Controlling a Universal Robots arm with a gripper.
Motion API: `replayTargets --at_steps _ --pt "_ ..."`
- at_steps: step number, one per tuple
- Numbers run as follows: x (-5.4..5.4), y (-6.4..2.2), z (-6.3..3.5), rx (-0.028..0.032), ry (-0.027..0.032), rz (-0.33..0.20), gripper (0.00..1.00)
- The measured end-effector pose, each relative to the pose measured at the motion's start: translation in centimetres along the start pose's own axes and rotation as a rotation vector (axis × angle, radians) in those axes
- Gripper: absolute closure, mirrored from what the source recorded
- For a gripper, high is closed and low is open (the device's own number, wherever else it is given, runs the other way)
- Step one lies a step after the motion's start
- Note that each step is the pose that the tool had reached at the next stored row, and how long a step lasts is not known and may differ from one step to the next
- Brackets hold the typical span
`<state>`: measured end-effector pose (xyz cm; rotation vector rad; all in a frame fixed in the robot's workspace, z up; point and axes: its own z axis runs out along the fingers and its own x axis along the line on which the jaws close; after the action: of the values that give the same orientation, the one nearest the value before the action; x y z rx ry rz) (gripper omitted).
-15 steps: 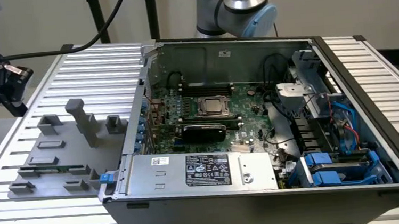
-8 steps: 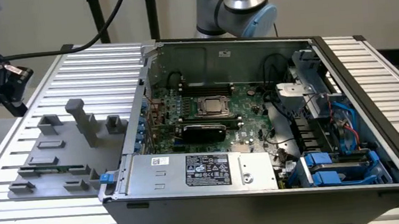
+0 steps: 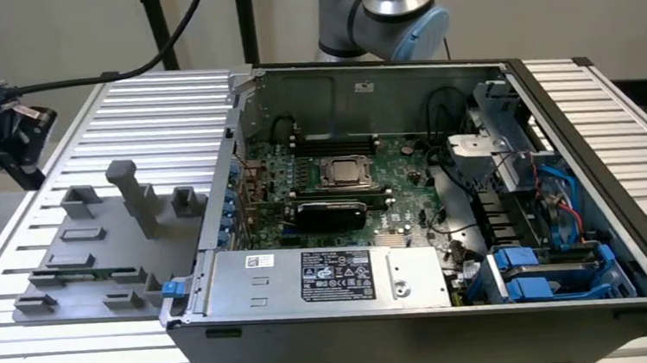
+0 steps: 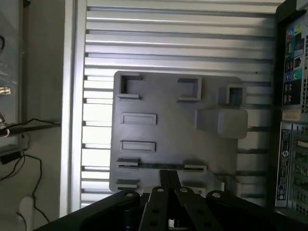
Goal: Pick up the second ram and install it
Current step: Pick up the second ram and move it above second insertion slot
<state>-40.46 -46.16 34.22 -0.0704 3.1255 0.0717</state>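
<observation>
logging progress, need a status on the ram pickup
gripper over the grey fixture, close by the second ram. ram lying in the fixture, not lifted. path looks clear.

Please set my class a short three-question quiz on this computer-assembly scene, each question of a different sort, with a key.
1. True or false: the second ram lies inside the computer case.
2. In the exterior view, on which side of the case does the grey fixture sit? A) that view's left B) that view's right C) behind the case
3. Fill in: in the wrist view, the hand hangs nearest the ____.

Key: 1 false, it rests on the fixture outside the case; 2 A; 3 second ram.
</observation>
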Motion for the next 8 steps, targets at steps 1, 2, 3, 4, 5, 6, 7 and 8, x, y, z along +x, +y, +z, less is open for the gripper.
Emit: replayTargets --at_steps 1,2,3,4,5,6,7,8 --pt "0.0 -0.01 0.06 -0.0003 0.0008 -0.018 1.0" --pt "0.0 -0.01 0.11 -0.0005 0.0016 -0.036 1.0" --pt "0.0 -0.01 0.17 -0.0008 0.0024 -0.054 1.0" --pt "0.0 -0.01 0.24 -0.0011 0.0032 -0.072 1.0" --pt "0.0 -0.02 0.31 -0.0014 0.004 -0.09 1.0" --pt "0.01 -0.02 0.39 -0.0017 0.0049 -0.108 1.0" --pt "0.01 -0.02 0.48 -0.002 0.0057 -0.127 1.0" --pt "0.01 -0.03 0.56 -0.0023 0.0065 -0.145 1.0"
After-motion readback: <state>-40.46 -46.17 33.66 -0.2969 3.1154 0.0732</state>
